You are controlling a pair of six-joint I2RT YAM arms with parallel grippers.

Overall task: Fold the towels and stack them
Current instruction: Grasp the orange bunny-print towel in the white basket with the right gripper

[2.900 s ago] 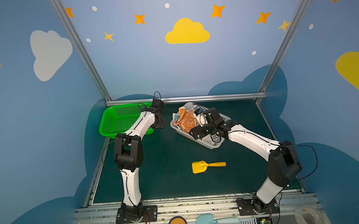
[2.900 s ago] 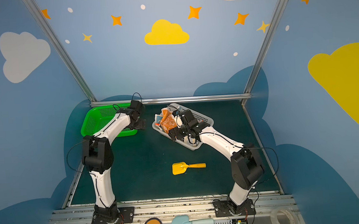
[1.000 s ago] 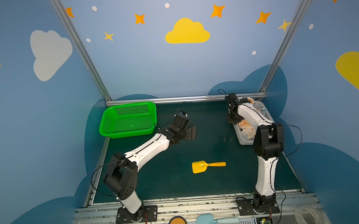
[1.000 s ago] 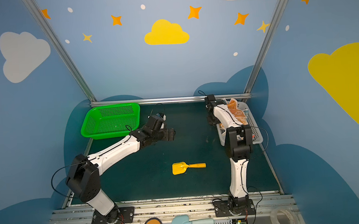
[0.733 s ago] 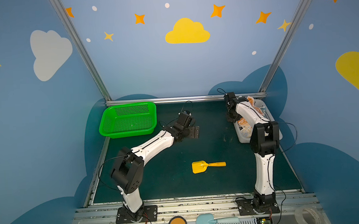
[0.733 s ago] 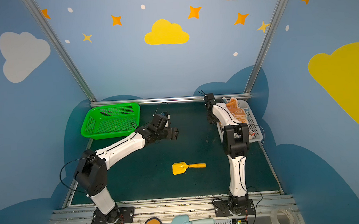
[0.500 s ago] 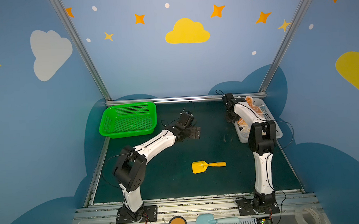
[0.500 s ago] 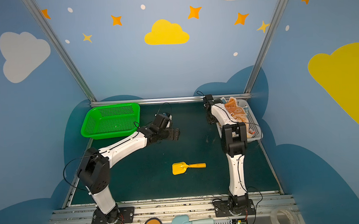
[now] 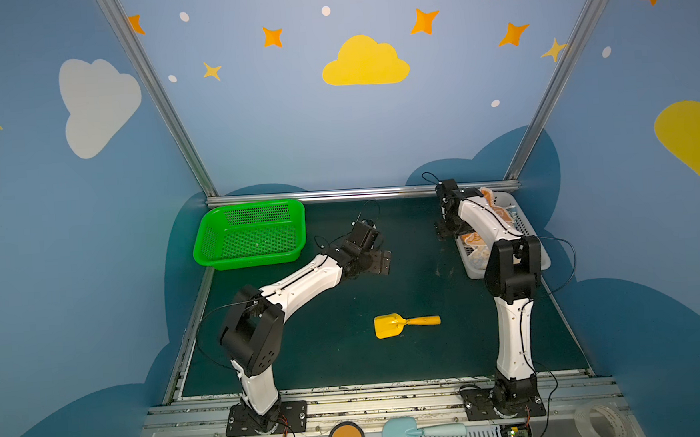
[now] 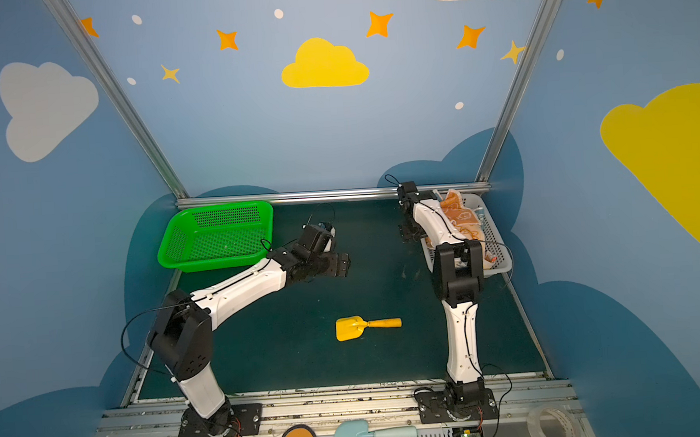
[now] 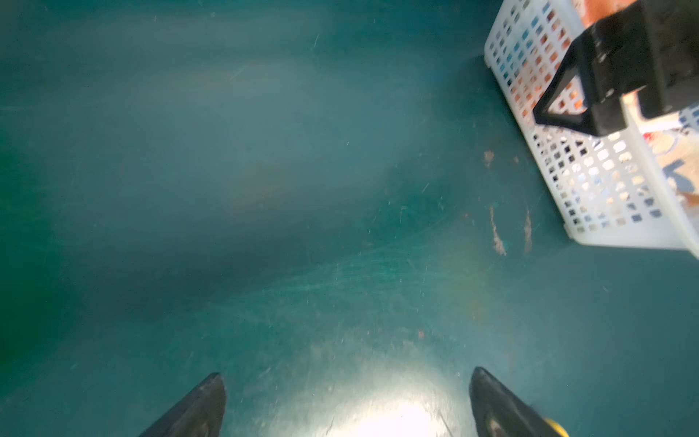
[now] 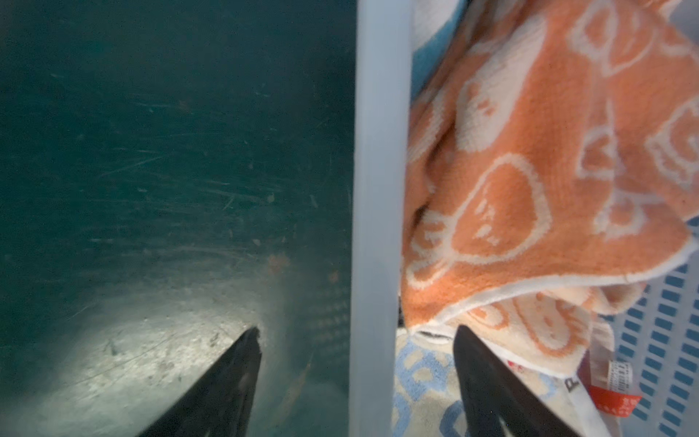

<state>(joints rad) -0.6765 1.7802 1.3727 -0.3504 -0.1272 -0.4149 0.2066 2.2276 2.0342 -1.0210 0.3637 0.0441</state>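
Towels (image 10: 462, 217), small patterned cloths, heaped unfolded in a white perforated plastic basket (image 10: 494, 240) at the table's far right corner.

Orange terry towel with white cartoon faces (image 12: 529, 170) lies crumpled uppermost, over a cream towel with blue figures (image 12: 420, 378). Right gripper (image 12: 355, 330) is released and grasps nothing: jaws apart astride the basket rim facing mid-table, one finger inside just beside the orange hem, one outside above the dark green mat (image 9: 348, 361). Right arm's white link crosses the basket in both top views, hiding part of the heap. Left gripper (image 11: 348, 374) is spread wide, unladen, above bare mat mid-table. Also listed: green plastic mesh basket (image 9: 207, 253), far left; yellow toy shovel (image 9: 404, 323), flat on the mat between the arms.
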